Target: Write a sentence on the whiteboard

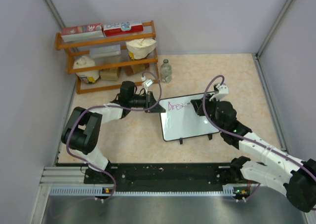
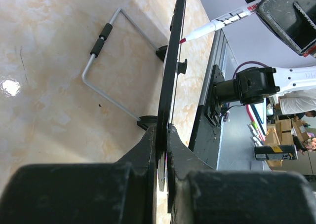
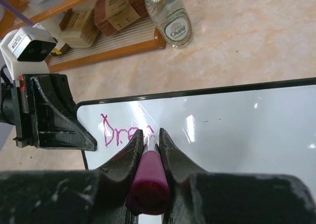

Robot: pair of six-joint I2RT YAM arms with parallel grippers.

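Note:
The whiteboard [image 1: 190, 123] stands tilted on the table, black-framed and glossy. Pink letters reading "Drea", the start of the sentence [image 1: 176, 106], stand at its top left corner; in the right wrist view the sentence [image 3: 118, 133] is partly hidden behind my fingers. My left gripper [image 1: 157, 107] is shut on the board's left edge, and the left wrist view shows the whiteboard [image 2: 173, 61] edge-on, pinched in the left gripper [image 2: 163, 130]. My right gripper [image 3: 150, 134] is shut on a magenta-capped marker [image 3: 148, 177]. The marker [image 2: 217, 22] has its tip at the board's surface.
A wooden shelf [image 1: 106, 56] with boxes and bags stands at the back left. A clear bottle [image 1: 166, 71] stands just behind the board. The board's wire stand [image 2: 106, 66] sticks out beneath it. A metal rail [image 1: 163, 177] runs along the near edge.

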